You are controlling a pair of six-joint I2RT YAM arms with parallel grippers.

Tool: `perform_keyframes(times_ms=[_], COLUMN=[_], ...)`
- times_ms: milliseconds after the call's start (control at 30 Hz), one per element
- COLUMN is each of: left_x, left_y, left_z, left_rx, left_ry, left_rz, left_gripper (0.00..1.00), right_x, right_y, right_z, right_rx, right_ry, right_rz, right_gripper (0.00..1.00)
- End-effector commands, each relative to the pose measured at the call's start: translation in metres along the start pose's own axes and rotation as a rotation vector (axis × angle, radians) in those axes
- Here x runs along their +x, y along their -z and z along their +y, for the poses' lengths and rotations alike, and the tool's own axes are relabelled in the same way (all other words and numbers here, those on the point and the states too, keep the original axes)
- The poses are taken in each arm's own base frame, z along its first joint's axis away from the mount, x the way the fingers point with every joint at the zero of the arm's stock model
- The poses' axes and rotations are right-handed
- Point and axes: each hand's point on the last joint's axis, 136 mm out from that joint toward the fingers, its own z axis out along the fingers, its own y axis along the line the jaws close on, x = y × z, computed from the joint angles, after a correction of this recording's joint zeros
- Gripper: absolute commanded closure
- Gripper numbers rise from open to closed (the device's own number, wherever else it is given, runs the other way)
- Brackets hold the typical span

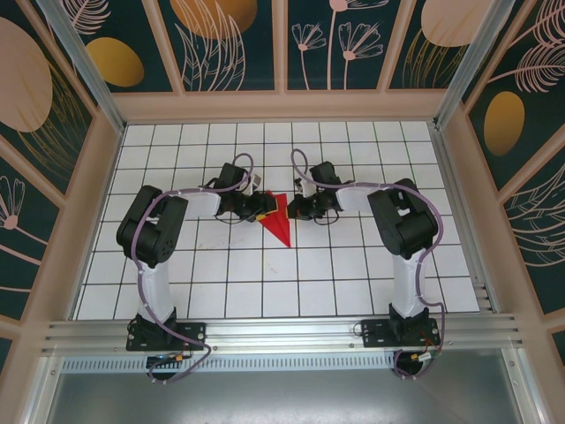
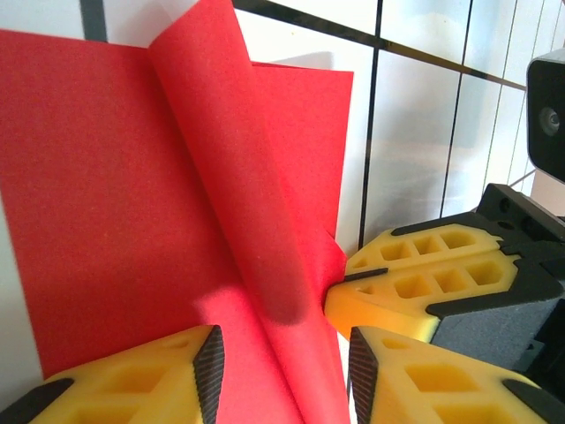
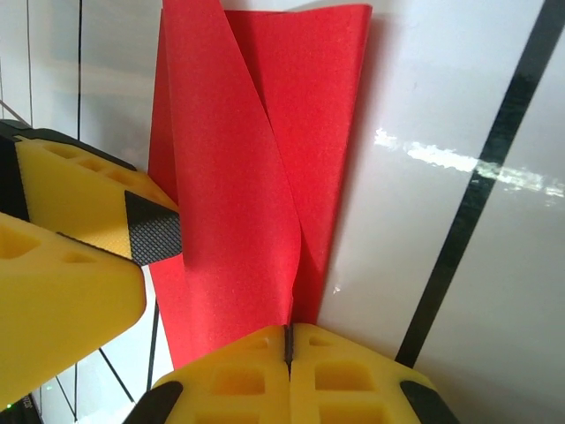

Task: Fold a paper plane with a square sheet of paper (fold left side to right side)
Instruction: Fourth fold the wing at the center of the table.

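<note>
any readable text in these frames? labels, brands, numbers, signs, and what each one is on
No text can be read.
red paper: plain, no print.
left gripper and right gripper: yellow, unmarked.
wall panels: plant patterns, no lettering.
arm bases: any labels are too small to read.

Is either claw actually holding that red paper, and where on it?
The right gripper pinches the red paper by its right-hand edge, jaws shut. The left gripper stands open around a lifted flap, not clamping it.
</note>
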Motion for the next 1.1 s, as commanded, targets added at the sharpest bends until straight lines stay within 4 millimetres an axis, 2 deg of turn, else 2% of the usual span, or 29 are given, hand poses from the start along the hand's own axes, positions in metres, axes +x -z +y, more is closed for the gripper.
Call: perform_keyframes(times_ms=[0, 167, 267, 367, 733, 933, 1067], left_x=[-0.006, -0.017, -0.018, -0.017, -0.027, -0.024, -0.022], left_y=[0.015, 0.036, 0.036, 0.026, -0.003, -0.013, -0.015], left_z=[-0.009, -0.04, -0.047, -0.045, -0.043, -0.033, -0.018], left_rx=[-0.04, -0.008, 0.015, 0.033, 0.092, 0.086, 0.029], left_ry=[-0.04, -0.085, -0.09, -0.076, -0.037, -0.022, -0.017], left_rz=[-0.025, -0.058, -0.048, -0.016, 0.032, 0.053, 0.05], left_gripper=[0.53, 0.51, 0.54, 0.59, 0.59, 0.59, 0.59], right_x=[0.022, 0.024, 0.023, 0.021, 0.025, 0.026, 0.025], right_y=[-0.013, -0.015, -0.016, -0.016, -0.019, -0.02, -0.019], right_z=[-0.033, -0.038, -0.037, -0.036, -0.035, -0.034, -0.036], right_rx=[0.122, 0.143, 0.141, 0.14, 0.144, 0.15, 0.167], right_ry=[-0.045, -0.061, -0.06, -0.06, -0.053, -0.05, -0.049], right_rz=[0.068, 0.079, 0.076, 0.072, 0.086, 0.088, 0.089], right_gripper=[0.99, 0.99, 0.99, 0.99, 0.99, 0.99, 0.99])
